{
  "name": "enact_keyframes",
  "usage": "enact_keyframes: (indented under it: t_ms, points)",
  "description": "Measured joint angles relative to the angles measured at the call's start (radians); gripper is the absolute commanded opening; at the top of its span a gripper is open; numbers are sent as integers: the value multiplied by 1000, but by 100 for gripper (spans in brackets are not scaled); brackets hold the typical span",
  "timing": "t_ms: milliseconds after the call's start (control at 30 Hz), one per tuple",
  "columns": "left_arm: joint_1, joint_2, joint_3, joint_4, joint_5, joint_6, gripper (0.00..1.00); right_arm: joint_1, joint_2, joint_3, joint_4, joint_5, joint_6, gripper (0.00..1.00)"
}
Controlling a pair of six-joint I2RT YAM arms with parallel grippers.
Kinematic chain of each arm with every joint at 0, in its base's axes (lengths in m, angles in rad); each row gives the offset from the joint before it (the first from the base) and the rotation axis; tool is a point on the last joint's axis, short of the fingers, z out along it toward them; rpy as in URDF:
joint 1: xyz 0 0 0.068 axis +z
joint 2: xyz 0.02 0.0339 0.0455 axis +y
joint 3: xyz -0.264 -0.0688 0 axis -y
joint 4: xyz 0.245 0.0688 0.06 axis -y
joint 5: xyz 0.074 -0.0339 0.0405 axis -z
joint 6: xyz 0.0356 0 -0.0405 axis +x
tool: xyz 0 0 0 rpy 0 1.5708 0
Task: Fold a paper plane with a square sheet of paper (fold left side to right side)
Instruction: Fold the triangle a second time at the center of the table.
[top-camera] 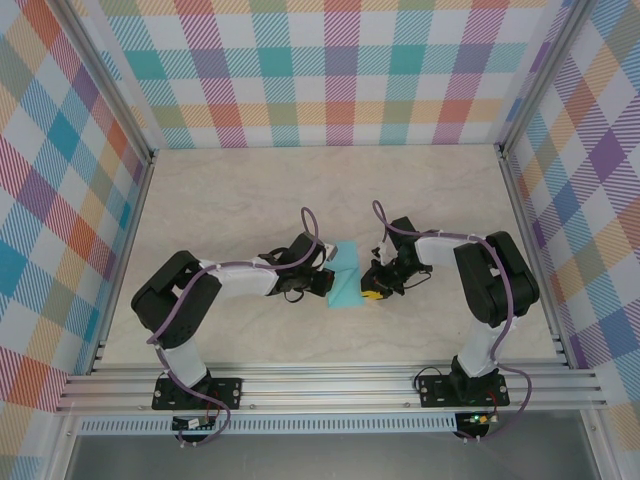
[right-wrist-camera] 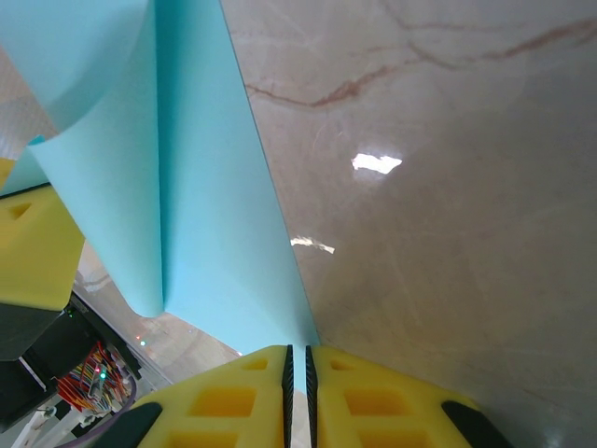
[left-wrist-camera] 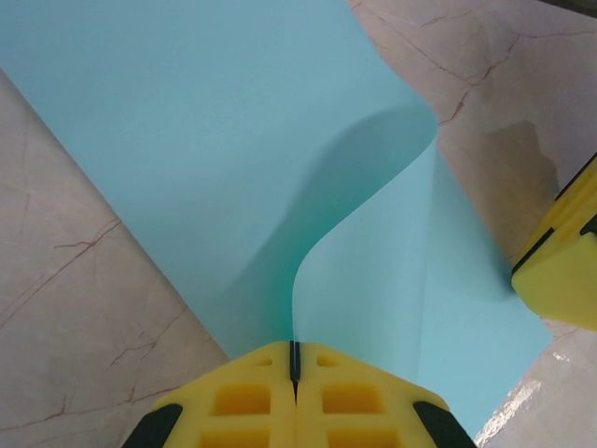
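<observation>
Paper (top-camera: pixel 348 275) between two low end effectors (top-camera: pixel 326 281) (top-camera: pixel 372 290)

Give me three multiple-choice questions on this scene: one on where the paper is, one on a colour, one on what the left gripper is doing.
1. Where is the thin turquoise square sheet of paper?
A) at the far back, away from both arms
B) between the left gripper and the right gripper
C) beside the left arm's base
2. What colour are the left gripper's fingers?
A) yellow
B) red
C) white
3. How is the left gripper?
A) wide open
B) shut on nothing
C) shut on the sheet's lifted edge

Answers: B, the top view shows it between them; A, the left wrist view shows yellow; C, the paper's edge runs into its closed jaws.
</observation>
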Motion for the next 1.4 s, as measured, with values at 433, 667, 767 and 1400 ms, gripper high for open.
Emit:
enact_keyframes:
  t_ms: [433,667,767,1400]
  points:
    - [0,2,0,3,-4,0,1,0,1,0,0,0,0,13]
    - [0,2,0,3,-6,0,1,0,2,1,-1,0,0,14]
    - [0,2,0,3,-11,0,1,0,2,1,-1,0,0,14]
    - [0,6,-13,15,-19,0,1,0,6,7,-8,-3,0,14]
